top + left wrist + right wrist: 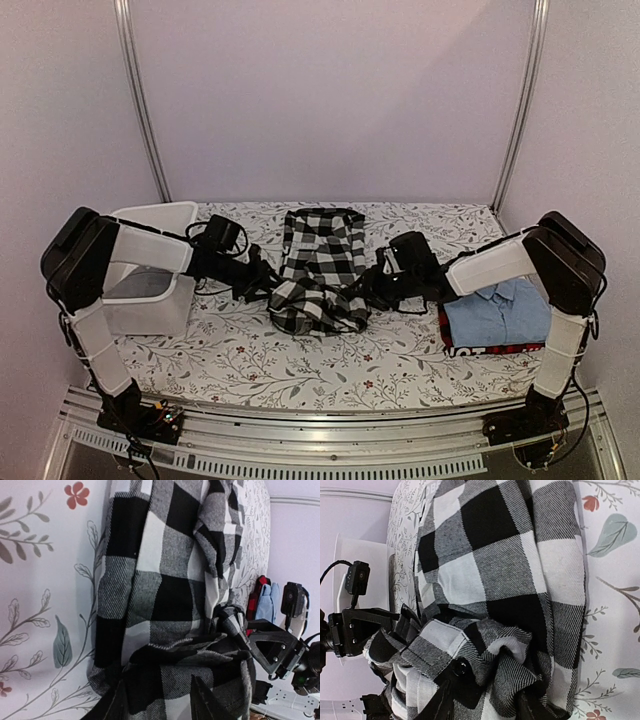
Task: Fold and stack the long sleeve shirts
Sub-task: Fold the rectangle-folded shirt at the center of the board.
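The black-and-white checked shirt [320, 270] lies in the middle of the flowered table, its far part flat and its near end bunched into folds. My left gripper [262, 285] is at the bunch's left side and my right gripper [372, 290] at its right. In the left wrist view the checked shirt [165, 580] fills the middle of the frame; the left gripper [157, 684] has its fingers apart with loose cloth between them. The right gripper [484, 690] also stands open over a buttoned cuff of the checked shirt [510, 570]. A folded light blue shirt [500, 310] lies on a red-and-black one [480, 350] at the right.
A white plastic tub [150, 265] stands at the table's left, beside the left arm. Pale walls with metal posts [140, 100] close the back and sides. A metal rail [320, 440] runs along the near edge by the arm bases.
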`<action>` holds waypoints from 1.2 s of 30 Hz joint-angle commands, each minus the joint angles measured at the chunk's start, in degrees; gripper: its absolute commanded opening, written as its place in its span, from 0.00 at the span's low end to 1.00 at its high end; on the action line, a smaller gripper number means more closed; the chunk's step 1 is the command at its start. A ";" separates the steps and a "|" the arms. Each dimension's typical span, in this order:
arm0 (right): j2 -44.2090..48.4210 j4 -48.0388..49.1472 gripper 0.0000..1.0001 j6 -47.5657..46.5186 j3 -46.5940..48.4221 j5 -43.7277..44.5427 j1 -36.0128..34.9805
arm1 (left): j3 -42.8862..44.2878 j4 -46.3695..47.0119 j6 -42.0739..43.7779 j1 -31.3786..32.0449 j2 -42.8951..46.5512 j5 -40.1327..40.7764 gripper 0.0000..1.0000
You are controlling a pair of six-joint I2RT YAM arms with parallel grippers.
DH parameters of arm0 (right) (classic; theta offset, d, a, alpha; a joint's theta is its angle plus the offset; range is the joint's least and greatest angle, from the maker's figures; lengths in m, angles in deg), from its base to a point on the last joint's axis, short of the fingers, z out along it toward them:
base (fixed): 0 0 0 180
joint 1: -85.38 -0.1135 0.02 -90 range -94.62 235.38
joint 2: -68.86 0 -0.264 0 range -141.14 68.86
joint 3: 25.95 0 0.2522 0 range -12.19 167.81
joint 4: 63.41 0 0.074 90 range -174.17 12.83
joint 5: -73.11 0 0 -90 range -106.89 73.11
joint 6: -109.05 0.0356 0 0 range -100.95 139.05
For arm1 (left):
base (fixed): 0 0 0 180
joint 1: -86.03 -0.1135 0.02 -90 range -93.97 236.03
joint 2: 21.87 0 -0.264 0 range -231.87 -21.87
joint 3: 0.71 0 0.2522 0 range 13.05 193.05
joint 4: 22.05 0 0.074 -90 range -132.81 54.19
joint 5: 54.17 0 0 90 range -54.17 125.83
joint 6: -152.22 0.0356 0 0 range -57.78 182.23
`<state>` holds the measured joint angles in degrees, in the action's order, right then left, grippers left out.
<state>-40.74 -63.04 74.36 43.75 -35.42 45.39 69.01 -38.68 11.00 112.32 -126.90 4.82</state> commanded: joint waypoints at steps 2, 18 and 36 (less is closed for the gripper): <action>7.34 -4.32 0.44 -3.60 -1.09 1.68 -0.29 | 1.26 -5.75 5.78 0.31 6.17 3.55 0.51; 11.57 -11.31 0.61 -9.23 -7.03 8.43 -6.88 | -9.42 -13.96 12.26 9.20 16.46 10.11 0.58; 5.29 -3.58 0.37 -7.64 -7.31 6.13 -9.88 | -14.80 1.91 7.35 10.58 10.01 5.60 0.36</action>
<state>-34.73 -68.20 66.34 36.52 -29.19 37.39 55.68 -39.90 18.85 121.78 -117.13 11.97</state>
